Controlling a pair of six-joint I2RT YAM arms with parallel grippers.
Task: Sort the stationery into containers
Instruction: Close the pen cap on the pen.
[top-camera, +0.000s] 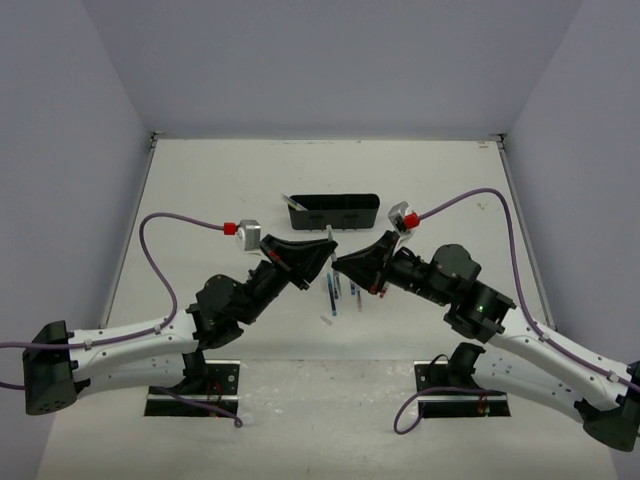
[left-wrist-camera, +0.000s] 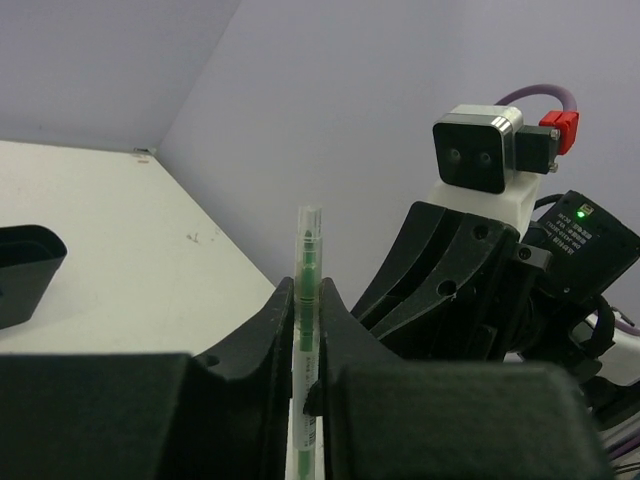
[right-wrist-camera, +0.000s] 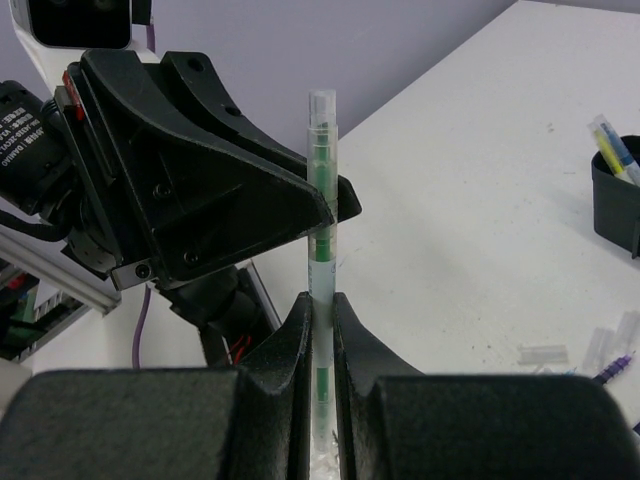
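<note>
A clear pen with green inside (left-wrist-camera: 309, 260) stands upright in mid-air between the two arms. My left gripper (left-wrist-camera: 307, 290) is shut on its upper part, and my right gripper (right-wrist-camera: 320, 300) is shut on the same green pen (right-wrist-camera: 321, 180) from the other side. From above, the two grippers meet tip to tip, left gripper (top-camera: 322, 256) and right gripper (top-camera: 340, 264), with the green pen (top-camera: 330, 236) sticking up between them. The black tray (top-camera: 335, 212) lies just beyond, with a pen (top-camera: 293, 203) leaning at its left end. A few more pens (top-camera: 337, 288) lie on the table under the grippers.
The tray's corner (right-wrist-camera: 612, 205) holds a yellow pen (right-wrist-camera: 610, 140). Clear pen parts (right-wrist-camera: 545, 353) lie on the table to its near side. Purple cables loop from both wrists. Walls close the table on the left, back and right. Black base plates (top-camera: 192, 400) sit at the near edge.
</note>
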